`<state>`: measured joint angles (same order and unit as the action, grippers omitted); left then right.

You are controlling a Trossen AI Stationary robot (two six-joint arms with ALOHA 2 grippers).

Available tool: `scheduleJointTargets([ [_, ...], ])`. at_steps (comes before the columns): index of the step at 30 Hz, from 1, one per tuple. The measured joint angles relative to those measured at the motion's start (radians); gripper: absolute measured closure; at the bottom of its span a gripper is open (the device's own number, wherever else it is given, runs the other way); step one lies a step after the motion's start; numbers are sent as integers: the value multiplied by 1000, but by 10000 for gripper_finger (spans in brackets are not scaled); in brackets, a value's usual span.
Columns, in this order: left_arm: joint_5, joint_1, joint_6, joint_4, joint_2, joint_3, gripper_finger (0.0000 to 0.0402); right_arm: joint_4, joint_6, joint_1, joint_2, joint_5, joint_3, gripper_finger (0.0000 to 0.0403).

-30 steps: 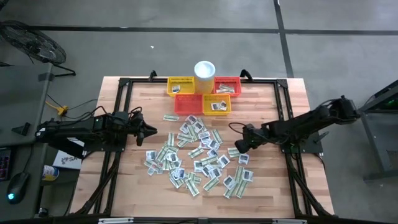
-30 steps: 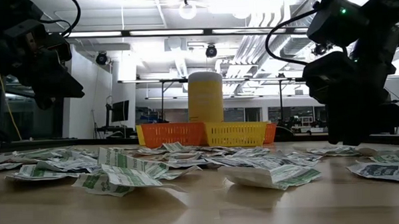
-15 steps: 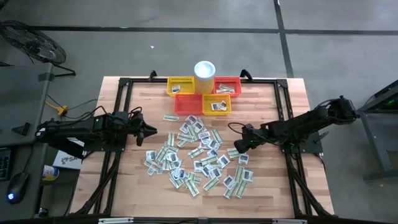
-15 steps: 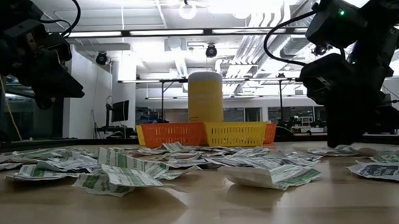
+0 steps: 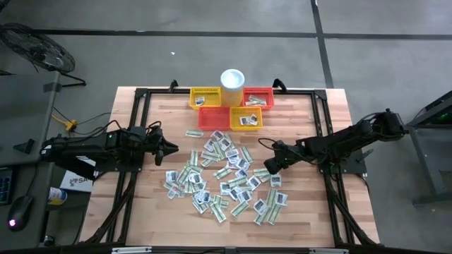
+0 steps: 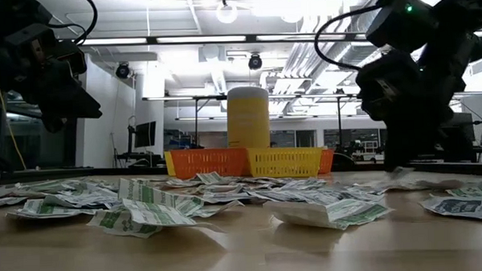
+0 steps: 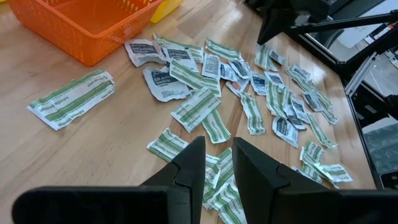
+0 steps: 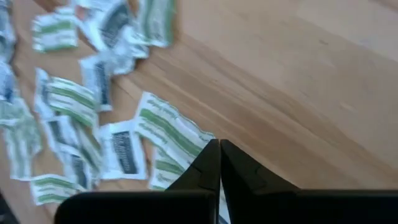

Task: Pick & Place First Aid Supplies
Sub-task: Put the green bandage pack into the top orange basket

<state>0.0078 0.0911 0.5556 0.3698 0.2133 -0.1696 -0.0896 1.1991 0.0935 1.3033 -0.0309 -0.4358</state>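
High view: baskets (image 5: 229, 109), cup (image 5: 232, 78) behind sachets (image 5: 224, 173).

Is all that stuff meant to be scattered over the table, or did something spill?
It looks spilled: dozens of sachets lie in a loose, overlapping heap mid-table, some crumpled. Only a few sit in the baskets by the white cup. Nothing looks broken.

One camera looks straight down; another sits level at tabletop height (both share the sachets (image 5: 226, 176)); wrist cameras look close.
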Motion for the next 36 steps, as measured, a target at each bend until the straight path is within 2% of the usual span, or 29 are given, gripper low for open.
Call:
scheduleJointTargets([
  [5, 0, 0, 0, 0, 0, 0, 321, 61, -32, -23, -14, 2, -3, 402],
  [11, 0, 0, 0, 0, 0, 0, 321, 20, -104, -74, -53, 4, -53, 402],
  [27, 0, 0, 0, 0, 0, 0, 321, -53, -332, -296, -101, -4, -250, 403],
  [36, 0, 0, 0, 0, 0, 0, 321, -236, -467, -483, -101, -1, -399, 403],
])
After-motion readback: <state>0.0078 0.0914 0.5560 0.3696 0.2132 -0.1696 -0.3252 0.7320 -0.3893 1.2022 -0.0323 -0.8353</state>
